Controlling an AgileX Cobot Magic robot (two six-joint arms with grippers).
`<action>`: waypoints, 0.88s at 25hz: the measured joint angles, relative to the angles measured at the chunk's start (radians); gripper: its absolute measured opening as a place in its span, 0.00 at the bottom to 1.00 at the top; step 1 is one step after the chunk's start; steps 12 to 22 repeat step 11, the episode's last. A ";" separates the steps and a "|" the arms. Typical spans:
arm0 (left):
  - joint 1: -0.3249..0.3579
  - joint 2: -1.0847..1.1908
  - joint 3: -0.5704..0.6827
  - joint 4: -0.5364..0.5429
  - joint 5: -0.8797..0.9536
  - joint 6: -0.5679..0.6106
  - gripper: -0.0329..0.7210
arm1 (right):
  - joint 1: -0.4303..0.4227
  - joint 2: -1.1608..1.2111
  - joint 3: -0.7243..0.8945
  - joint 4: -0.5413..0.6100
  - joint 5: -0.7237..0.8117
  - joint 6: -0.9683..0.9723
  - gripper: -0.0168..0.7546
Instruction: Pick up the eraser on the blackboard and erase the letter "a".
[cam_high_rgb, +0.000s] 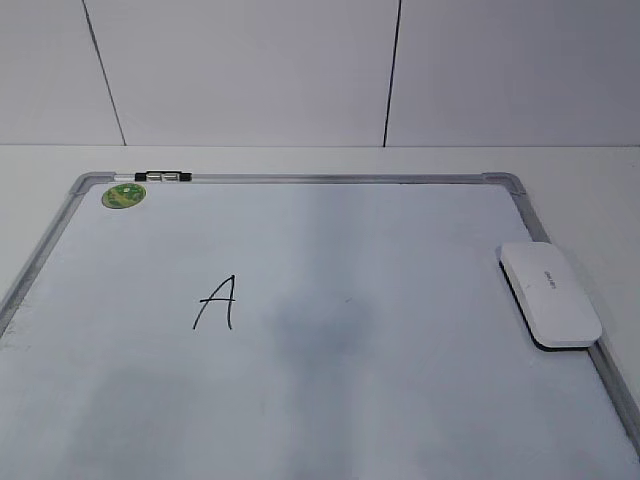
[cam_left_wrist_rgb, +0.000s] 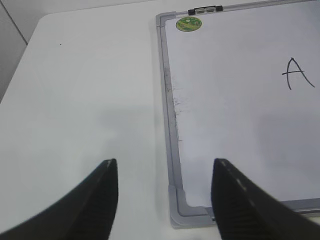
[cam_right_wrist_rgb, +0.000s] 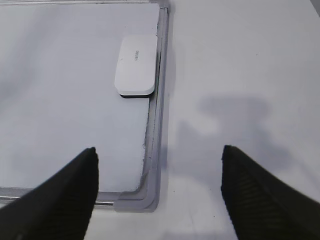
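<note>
Since the eraser (cam_right_wrist_rgb: 135, 65) lies ahead-left of the right gripper (cam_right_wrist_rgb: 159, 192), jaws apart and empty, we favour that arm. Its long axis follows the blackboard (cam_right_wrist_rgb: 153, 130) edge.

eraser (cam_high_rgb: 549, 292) on blackboard (cam_high_rgb: 300, 178) (right edge), capital "A" (cam_high_rgb: 217, 302)

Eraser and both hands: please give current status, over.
Left hand open, empty, over board's near left corner. Right hand open, empty, short of eraser. Eraser flat on blackboard, against right frame. Letter "A" unerased. Path clear.
</note>
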 joint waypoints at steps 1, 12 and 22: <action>0.000 0.000 0.000 0.000 0.000 0.000 0.63 | 0.000 0.000 0.000 0.000 0.000 0.000 0.78; 0.000 0.000 0.000 0.000 0.000 0.000 0.62 | 0.000 0.000 0.000 0.000 0.000 0.000 0.78; 0.000 0.000 0.000 0.000 0.000 0.000 0.62 | 0.000 0.000 0.000 0.000 0.000 0.000 0.78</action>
